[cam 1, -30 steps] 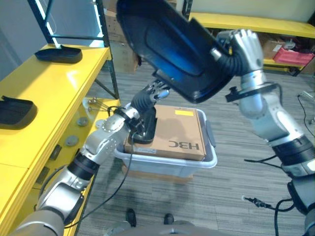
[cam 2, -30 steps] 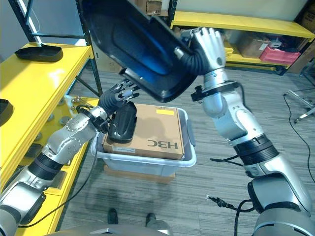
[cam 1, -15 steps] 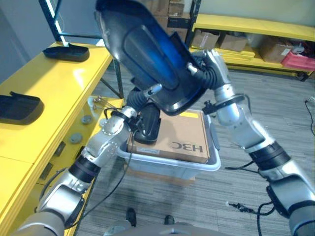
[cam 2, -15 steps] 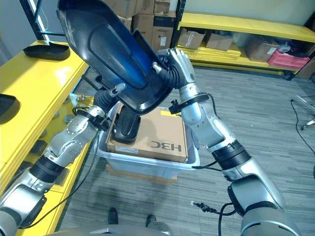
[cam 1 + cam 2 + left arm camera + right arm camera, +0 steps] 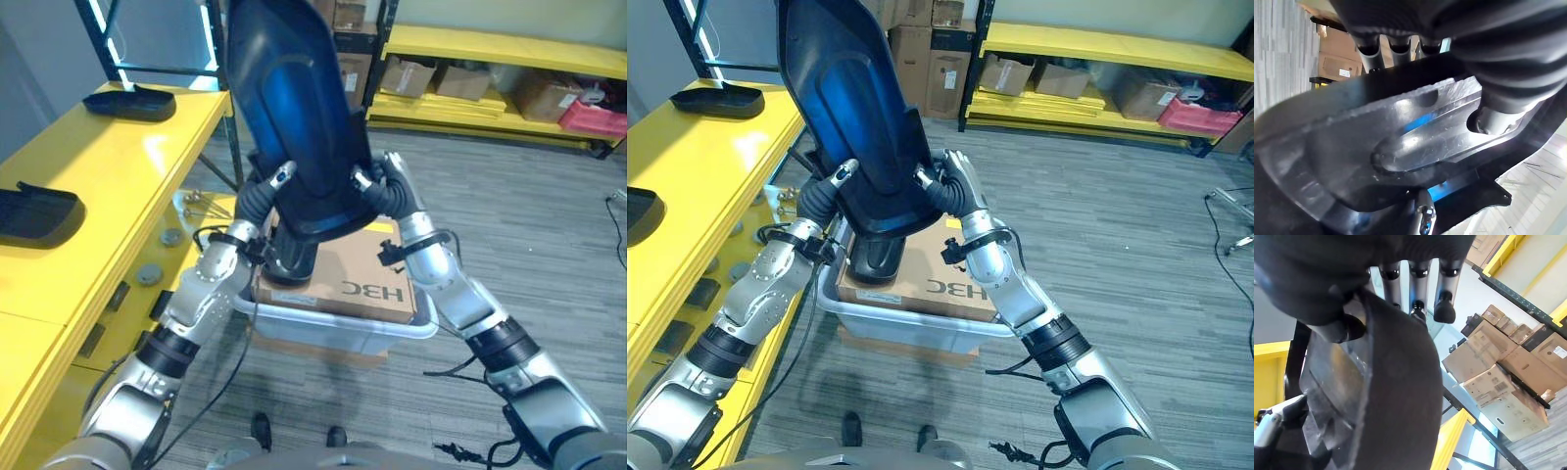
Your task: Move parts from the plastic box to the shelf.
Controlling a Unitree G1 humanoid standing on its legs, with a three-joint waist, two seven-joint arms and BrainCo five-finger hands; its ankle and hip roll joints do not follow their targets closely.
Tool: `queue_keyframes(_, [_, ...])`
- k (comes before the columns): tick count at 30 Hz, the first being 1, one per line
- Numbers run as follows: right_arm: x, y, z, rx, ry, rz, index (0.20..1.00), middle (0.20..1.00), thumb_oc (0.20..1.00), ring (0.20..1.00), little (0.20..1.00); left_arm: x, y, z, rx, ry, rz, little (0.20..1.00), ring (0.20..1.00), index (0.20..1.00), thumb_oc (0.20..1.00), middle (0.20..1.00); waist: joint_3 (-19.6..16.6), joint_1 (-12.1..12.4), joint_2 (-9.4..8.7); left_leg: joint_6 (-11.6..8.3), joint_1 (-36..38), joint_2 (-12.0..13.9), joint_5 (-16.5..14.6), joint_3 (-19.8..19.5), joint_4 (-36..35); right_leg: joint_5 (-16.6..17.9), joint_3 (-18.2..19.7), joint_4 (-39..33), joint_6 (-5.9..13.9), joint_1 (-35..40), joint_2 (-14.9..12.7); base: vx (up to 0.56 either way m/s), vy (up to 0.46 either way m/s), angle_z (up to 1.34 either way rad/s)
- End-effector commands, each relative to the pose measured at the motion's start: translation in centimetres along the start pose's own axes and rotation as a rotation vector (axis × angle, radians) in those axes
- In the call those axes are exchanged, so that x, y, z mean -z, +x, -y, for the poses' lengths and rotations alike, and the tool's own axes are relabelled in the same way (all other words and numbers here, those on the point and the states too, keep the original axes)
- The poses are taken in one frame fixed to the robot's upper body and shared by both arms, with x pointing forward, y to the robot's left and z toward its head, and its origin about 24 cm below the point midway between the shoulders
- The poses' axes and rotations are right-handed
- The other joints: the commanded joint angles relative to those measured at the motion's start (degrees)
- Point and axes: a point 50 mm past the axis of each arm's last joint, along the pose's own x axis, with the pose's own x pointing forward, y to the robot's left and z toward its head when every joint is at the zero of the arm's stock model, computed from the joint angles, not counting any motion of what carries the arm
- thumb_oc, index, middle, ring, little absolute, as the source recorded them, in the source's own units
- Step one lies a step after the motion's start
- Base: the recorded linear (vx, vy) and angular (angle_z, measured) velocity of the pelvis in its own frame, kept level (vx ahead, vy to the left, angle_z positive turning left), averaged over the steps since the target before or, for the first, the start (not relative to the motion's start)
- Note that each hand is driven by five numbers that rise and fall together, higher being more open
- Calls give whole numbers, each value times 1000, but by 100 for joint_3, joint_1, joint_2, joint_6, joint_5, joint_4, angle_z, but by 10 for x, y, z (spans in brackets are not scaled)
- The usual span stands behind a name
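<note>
Two hands, left hand [image 5: 257, 192] and right hand [image 5: 390, 192], hold one black part [image 5: 294, 108]

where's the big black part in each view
Left eye view: black part upper centre, upright, between both hands.
Right eye view: upper left of centre.
Left wrist view: across the middle.
Right wrist view: lower centre.
Shared landmark: cardboard box in the plastic box below the part.
</note>
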Motion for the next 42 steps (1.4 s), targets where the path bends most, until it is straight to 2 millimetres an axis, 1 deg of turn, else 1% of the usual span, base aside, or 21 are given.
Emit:
queue_keyframes(1, [-70, 7, -23, -222, 238, 408, 200, 200, 200, 200, 200, -27, 18, 47, 224, 98, 188, 200, 200, 200, 200, 200, -49, 181, -60, -198, 454, 198, -940, 10, -35, -669, -276, 62, 213, 227, -91, 14, -55, 1])
queue_keyframes(4, [-71, 3, -26, -321, 289, 408, 200, 200, 200, 200, 200, -32, 14, 36, 150, 212, 259, 200, 200, 200, 200, 200, -65, 251, -83, -215, 460, 203, -932, -39, -35, -665, -316, 48, 211, 244, -96, 21, -44, 3])
queue_keyframes(5, [-67, 2, -27, -366, 324, 372, 307, 307, 307, 307, 307, -35, 11, 29, 113, 253, 288, 200, 200, 200, 200, 200, -72, 285, -97, -219, 463, 205, -928, -53, -35, -664, -335, 41, 210, 251, -103, 23, -71, 3])
queue_keyframes(6, [-64, 0, -26, -369, 344, 357, 1000, 1000, 1000, 1000, 1000, -39, 8, 23, 84, 304, 328, 200, 200, 200, 200, 200, -73, 318, -107, -219, 464, 213, -918, -58, -35, -660, -357, 38, 202, 256, -111, 13, -67, 4])
queue_keyframes(7, [-61, -1, -25, -352, 364, 340, 1000, 1000, 1000, 1000, 1000, -42, 4, 19, 60, 329, 351, 200, 200, 200, 200, 200, -72, 342, -110, -224, 462, 222, -902, -71, -35, -656, -370, 36, 197, 260, -114, 18, -93, 4])
queue_keyframes(8, [-52, -6, -19, -315, 491, 281, 1000, 1000, 1000, 1000, 1000, -50, -5, 7, -3, 420, 420, 200, 200, 200, 200, 200, -63, 392, -113, -239, 461, 242, -874, -105, -35, -650, -403, 33, 184, 269, -111, 18, -75, 5])
queue_keyframes(11, [-37, -15, -15, -245, 602, 185, 1000, 1000, 1000, 1000, 1000, -59, -17, -3, -37, 506, 492, 200, 200, 200, 200, 200, -51, 426, -102, -257, 456, 252, -855, -160, -35, -657, -424, 31, 164, 275, -96, 28, -83, 13])
queue_keyframes(13, [-4, -45, -14, -136, 650, -17, 1000, 1000, 1000, 1000, 1000, -71, -40, -24, -125, 632, 570, 200, 200, 200, 200, 200, -53, 383, -51, -278, 464, 274, -855, -171, -35, -669, -383, 25, 147, 245, -65, 34, -77, 14])
queue_keyframes(17, [25, -79, -15, -106, 660, -206, 1000, 1000, 1000, 1000, 1000, -81, -62, -49, -234, 687, 608, 200, 200, 200, 200, 200, -43, 278, 20, -314, 435, 317, -802, -116, -32, -678, -348, 48, 133, 196, -57, 1, -5, 1])
queue_keyframes(18, [41, -98, -18, -111, 656, -315, 1000, 1000, 1000, 1000, 1000, -84, -73, -61, -289, 705, 615, 200, 200, 200, 200, 200, -20, 224, 53, -347, 424, 344, -781, -72, -22, -689, -358, 61, 129, 184, -63, 0, 0, 0])
queue_keyframes(19, [62, -128, -28, -132, 649, -480, 1000, 1000, 1000, 1000, 1000, -85, -88, -73, -372, 725, 610, 200, 200, 200, 200, 200, 4, 175, 77, -386, 406, 370, -758, -47, -8, -708, -379, 77, 118, 166, -74, -2, 33, -1])
queue_keyframes(22, [79, -156, -38, -164, 646, -617, 1000, 1000, 1000, 1000, 1000, -84, -100, -79, -431, 697, 608, 200, 200, 200, 200, 200, 38, 195, 95, -418, 368, 384, -723, -55, -17, -743, -416, 94, 96, 155, -84, 6, 19, -7])
queue_keyframes(24, [98, -196, -54, -249, 629, -815, 1000, 1000, 1000, 1000, 1000, -81, -113, -83, -492, 674, 610, 200, 200, 200, 200, 200, 126, 308, 104, -466, 288, 392, -678, -170, 26, -801, -482, 134, 50, 158, -109, 0, 0, 0])
queue_keyframes(26, [112, -248, -76, -383, 618, -1055, 1000, 1000, 1000, 1000, 1000, -81, -122, -82, -500, 635, 624, 200, 200, 200, 200, 200, 217, 500, 110, -552, 184, 441, -606, -146, 47, -843, -737, 168, 23, 191, -162, -14, 19, 13])
queue_keyframes(27, [115, -287, -88, -461, 661, -1260, 1000, 1000, 1000, 1000, 1000, -83, -124, -78, -468, 616, 647, 200, 200, 200, 200, 200, 300, 605, 115, -654, 129, 559, -526, 97, 58, -875, -1077, 191, 18, 280, -220, -21, 16, 51])
queue_keyframes(28, [115, -295, -90, -453, 667, -1288, 1000, 1000, 1000, 1000, 1000, -84, -124, -77, -450, 609, 652, 200, 200, 200, 200, 200, 321, 613, 117, -674, 123, 594, -500, 199, 59, -880, -1187, 198, 19, 313, -237, 50, 14, 79])
queue_keyframes(29, [115, -316, -96, -450, 674, -1382, 1000, 1000, 1000, 1000, 1000, -85, -122, -74, -412, 587, 659, 200, 200, 200, 200, 200, 344, 643, 113, -768, 176, 690, -527, 408, 36, -975, -1375, 221, 51, 435, -268, 58, 19, 112])
queue_keyframes(30, [115, -320, -97, -466, 664, -1407, 1000, 1000, 1000, 1000, 1000, -86, -121, -73, -410, 584, 662, 200, 200, 200, 200, 200, 359, 650, 114, -781, 176, 716, -507, 483, 37, -972, -1449, 234, 56, 453, -282, 50, 47, 133])
queue_keyframes(32, [113, -353, -103, -423, 666, -1591, 1000, 1000, 1000, 1000, 1000, -86, -111, -68, -362, 555, 672, 200, 200, 200, 200, 200, 365, 670, 140, -818, 148, 849, -377, 1009, 19, -962, -1846, 327, 74, 539, -319, -13, 104, 170])
queue_keyframes(38, [123, -383, -87, -221, 649, -1895, 1000, 1000, 1000, 1000, 1000, -92, -110, -70, -378, 513, 705, 200, 200, 200, 200, 200, 291, 886, 219, -819, 25, 804, -311, 1015, 8, -1018, -1934, 387, 94, 680, -375, 47, 158, 101])
queue_keyframes(42, [123, -377, -95, -337, 646, -1900, 1000, 1000, 1000, 1000, 1000, -103, -114, -72, -357, 501, 735, 200, 200, 200, 200, 200, 181, 1090, 261, -638, 47, 625, -469, 889, 3, -1052, -2011, 522, 188, 719, -550, 67, 234, 16])
